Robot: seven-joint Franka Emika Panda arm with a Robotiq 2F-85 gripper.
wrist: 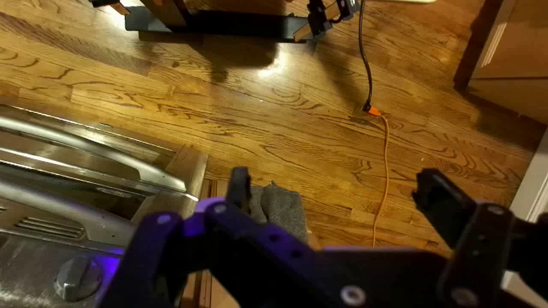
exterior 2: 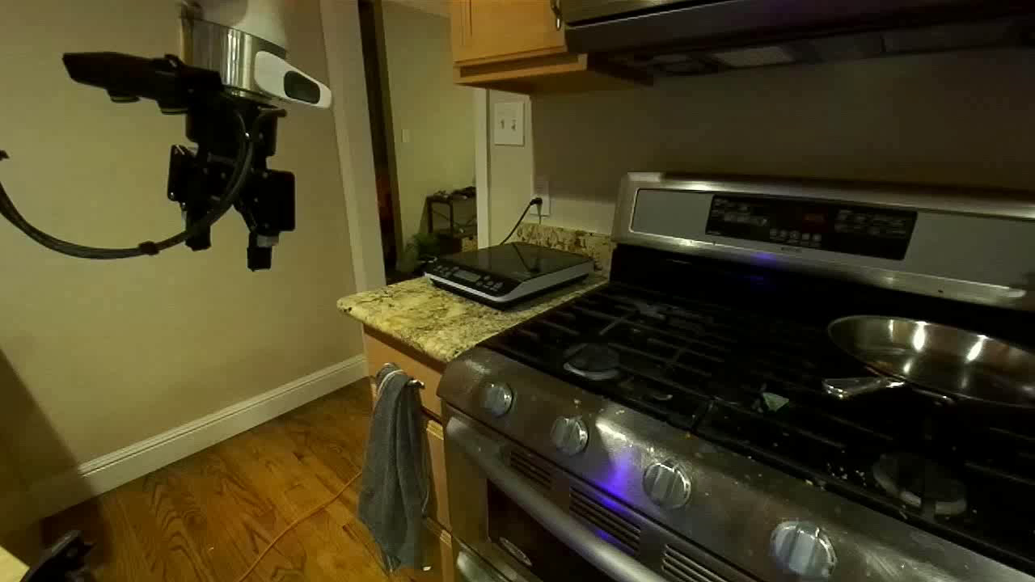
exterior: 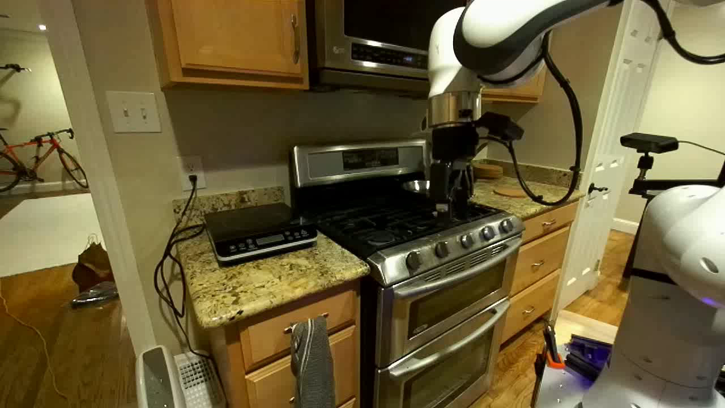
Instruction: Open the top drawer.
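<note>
The top drawer (exterior: 266, 341) is a short oak front under the granite counter, left of the range in an exterior view, and it is closed. Its front also shows in an exterior view (exterior 2: 411, 360). A grey towel (exterior: 314, 362) hangs over its small metal handle (exterior 2: 416, 383) and hides most of it. My gripper (exterior 2: 229, 249) hangs pointing down in the air, out in front of the counter and above handle height, touching nothing. In the wrist view the gripper (wrist: 334, 184) is open with nothing between its fingers. The towel (wrist: 284, 209) shows beyond one finger; the handle is hidden there.
The range (exterior: 447, 272) with protruding oven handles stands beside the drawer. Another oak drawer stack (exterior: 535, 229) is beyond it. A portable cooktop (exterior 2: 509, 275) sits on the counter. A pan (exterior 2: 930, 356) is on the burners. An orange cord (wrist: 386, 162) crosses the floor.
</note>
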